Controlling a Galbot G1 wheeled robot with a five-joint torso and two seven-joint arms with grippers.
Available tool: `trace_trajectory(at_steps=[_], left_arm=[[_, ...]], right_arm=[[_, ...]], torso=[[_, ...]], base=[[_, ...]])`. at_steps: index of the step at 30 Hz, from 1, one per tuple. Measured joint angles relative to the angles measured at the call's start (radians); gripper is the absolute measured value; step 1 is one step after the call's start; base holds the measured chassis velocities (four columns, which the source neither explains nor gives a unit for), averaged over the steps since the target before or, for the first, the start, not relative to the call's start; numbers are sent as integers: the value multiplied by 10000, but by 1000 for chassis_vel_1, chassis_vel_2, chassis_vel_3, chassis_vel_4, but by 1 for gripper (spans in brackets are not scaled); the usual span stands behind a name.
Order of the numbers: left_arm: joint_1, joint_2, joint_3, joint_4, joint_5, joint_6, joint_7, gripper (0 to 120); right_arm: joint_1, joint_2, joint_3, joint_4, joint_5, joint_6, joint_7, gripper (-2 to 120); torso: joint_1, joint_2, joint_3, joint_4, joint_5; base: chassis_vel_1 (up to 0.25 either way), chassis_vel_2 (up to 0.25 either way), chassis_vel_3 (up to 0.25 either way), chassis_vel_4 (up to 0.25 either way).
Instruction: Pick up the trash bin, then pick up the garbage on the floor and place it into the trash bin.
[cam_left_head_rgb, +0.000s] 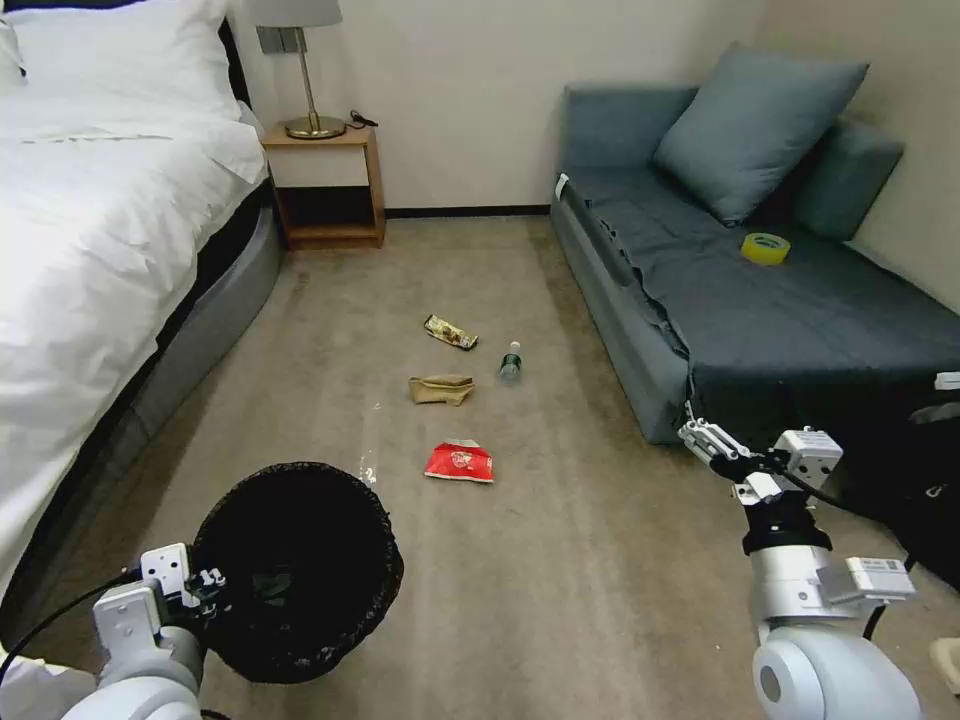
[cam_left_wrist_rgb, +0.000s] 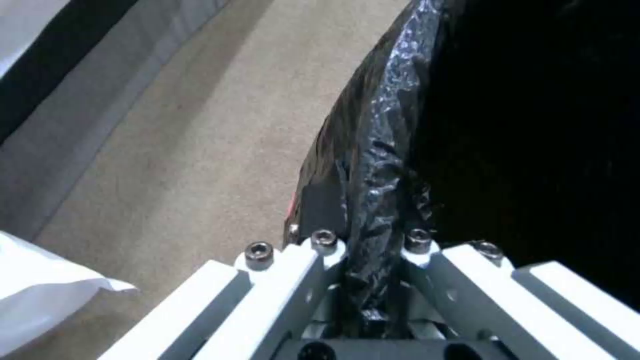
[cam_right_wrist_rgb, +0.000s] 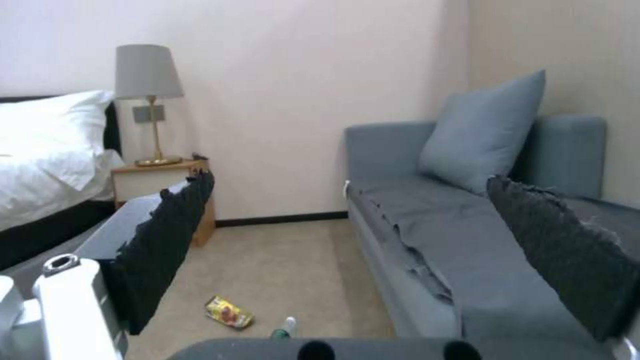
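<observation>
We see 1 trash bin (cam_left_head_rgb: 298, 570) at lower left, left gripper (cam_left_wrist_rgb: 370, 260) clamped on its bag rim. 4 garbage pcs on carpet: red packet (cam_left_head_rgb: 460, 462), brown bag (cam_left_head_rgb: 441, 389), bottle (cam_left_head_rgb: 511, 362), wrapper (cam_left_head_rgb: 450, 332). Right gripper (cam_left_head_rgb: 703, 437) spread wide, holding nothing, near sofa (cam_left_head_rgb: 760, 300).

Head view: high up, facing forward and down over the carpet (cam_left_head_rgb: 560, 560) between bed (cam_left_head_rgb: 90, 230) and sofa (cam_left_head_rgb: 780, 300).
Left wrist view: pressed close against the trash bin (cam_left_wrist_rgb: 380, 165) rim.
Right wrist view: low, facing the far wall.
Shared: sofa, nightstand (cam_right_wrist_rgb: 163, 175), candy wrapper (cam_right_wrist_rgb: 229, 312).
</observation>
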Motion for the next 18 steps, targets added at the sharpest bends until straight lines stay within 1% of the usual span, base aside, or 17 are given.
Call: trace_trajectory(at_steps=[5, 10, 14, 18], left_arm=[[-110, -205, 18, 60, -36, -76, 25, 3], [-203, -237, 17, 78, -48, -125, 69, 3], [-251, -229, -10, 79, -69, -133, 93, 3], [-296, -223, -80, 78, -104, -155, 118, 3]], right_arm=[[-39, 28, -58, -61, -82, 194, -187, 100], [-96, 51, -62, -56, -119, 247, -238, 100], [-152, 77, -56, -24, -139, 284, -270, 100], [-201, 118, -62, -1, -181, 317, -295, 100]], torso=[[0, 0, 0, 0, 0], [-1, 2, -2, 0, 0], [-2, 2, -2, 0, 0], [-1, 2, -2, -1, -1]], base=[[0, 0, 0, 0], [0, 0, 0, 0], [-70, 91, 92, -59], [-178, 177, 155, -160]])
